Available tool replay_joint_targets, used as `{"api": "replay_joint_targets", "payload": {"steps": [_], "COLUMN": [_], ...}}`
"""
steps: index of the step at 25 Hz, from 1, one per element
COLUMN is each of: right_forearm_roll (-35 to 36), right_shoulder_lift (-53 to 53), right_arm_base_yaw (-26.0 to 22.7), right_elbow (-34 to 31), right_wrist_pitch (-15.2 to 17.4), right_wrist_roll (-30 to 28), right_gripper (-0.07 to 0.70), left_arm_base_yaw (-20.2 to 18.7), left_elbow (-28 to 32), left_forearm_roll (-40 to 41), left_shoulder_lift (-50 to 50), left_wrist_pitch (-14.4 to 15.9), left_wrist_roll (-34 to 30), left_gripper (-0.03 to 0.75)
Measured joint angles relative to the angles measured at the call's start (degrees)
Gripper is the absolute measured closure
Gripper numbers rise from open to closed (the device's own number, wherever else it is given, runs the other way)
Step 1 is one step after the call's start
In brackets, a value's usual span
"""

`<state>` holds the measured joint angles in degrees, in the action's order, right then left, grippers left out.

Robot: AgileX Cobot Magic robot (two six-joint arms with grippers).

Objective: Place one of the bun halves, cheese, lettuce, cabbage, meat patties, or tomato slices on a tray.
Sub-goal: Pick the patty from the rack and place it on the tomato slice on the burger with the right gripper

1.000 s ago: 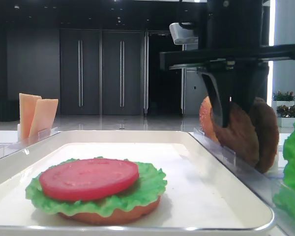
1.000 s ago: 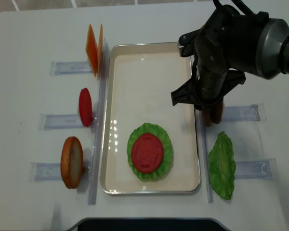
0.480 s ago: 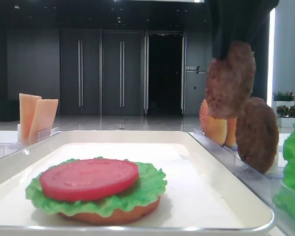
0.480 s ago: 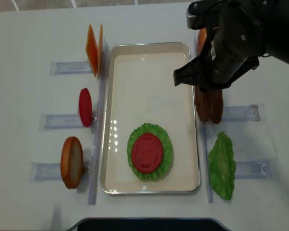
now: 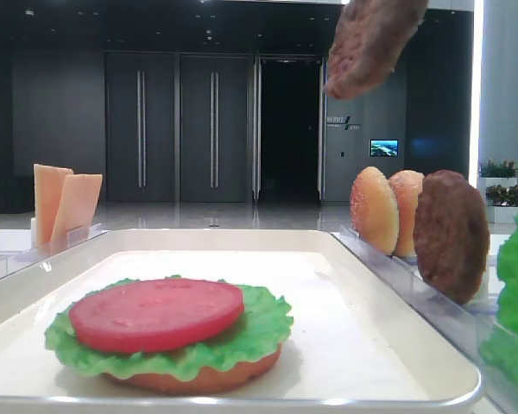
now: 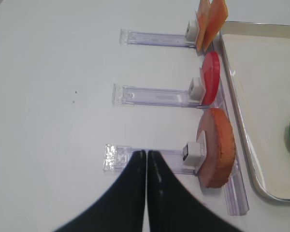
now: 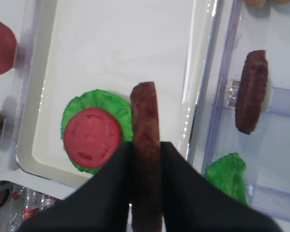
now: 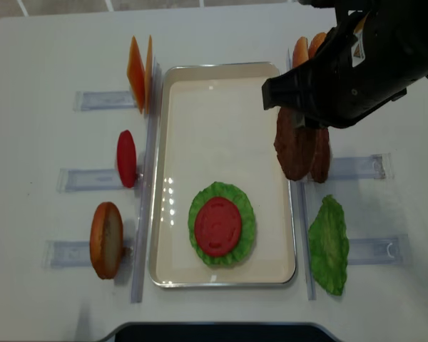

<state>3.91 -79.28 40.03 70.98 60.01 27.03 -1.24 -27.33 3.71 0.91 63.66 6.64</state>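
Above the tray's [image 8: 164, 178] right rim, at about 2 o'clock from the stacked pile, a meat patty [image 8: 294, 144] hangs on edge in the right pincer [image 7: 146, 166], clamped between both fingers [image 7: 116, 188] and clear of the tray floor. In the low side view it sits high at 12 o'clock, tilted, well above the tray. The second patty [image 8: 320, 155] stands upright in a clear rack [image 8: 357, 167] just outside the tray's right rim, just beside the held one in the overhead view. On the tray floor toward 6 o'clock lies a stack: bun half [image 5: 190, 377] at the bottom, lettuce [image 8: 244, 214] on it, tomato slice [image 8: 217, 226] on top. A lettuce leaf [image 8: 329, 246] stands on edge in a clear rack at 4 o'clock of the tray. Two bun halves [image 8: 307, 48] stand on edge at 1 o'clock, by the tray's far right corner. Left of the tray, each in its own rack: cheese slices [image 8: 139, 71] at 10 o'clock, a tomato slice [image 8: 126, 158] upright at 9 o'clock, a bun half [image 8: 105, 240] on edge at 8 o'clock. The left pincer [image 6: 146, 159] hovers over the bare table left of that bun, fingers pressed together, holding nothing.
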Motion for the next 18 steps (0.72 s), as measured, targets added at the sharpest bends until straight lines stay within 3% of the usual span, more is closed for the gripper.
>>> {"api": "replay_joint_targets", "payload": {"steps": [11,18], "right_forearm_roll": [14.4,20.5], "right_shoulder_lift": [2.0,2.0], "right_arm_base_yaw": [0.1,1.8], "right_elbow": [0.0,-0.9], "right_wrist_pitch": [1.3,-2.4], "right_wrist_roll": [-8.6,-12.7], "right_gripper": [0.472,0.472], "left_arm_base_yaw": [0.0,0.0], "left_elbow": [0.0,0.0], "left_forearm_roll": [0.0,0.0], "left_shoulder_lift": [0.0,0.0], "left_wrist_pitch": [0.0,0.0], "left_wrist_roll": [0.0,0.0], "left_gripper": [0.715,0.715]}}
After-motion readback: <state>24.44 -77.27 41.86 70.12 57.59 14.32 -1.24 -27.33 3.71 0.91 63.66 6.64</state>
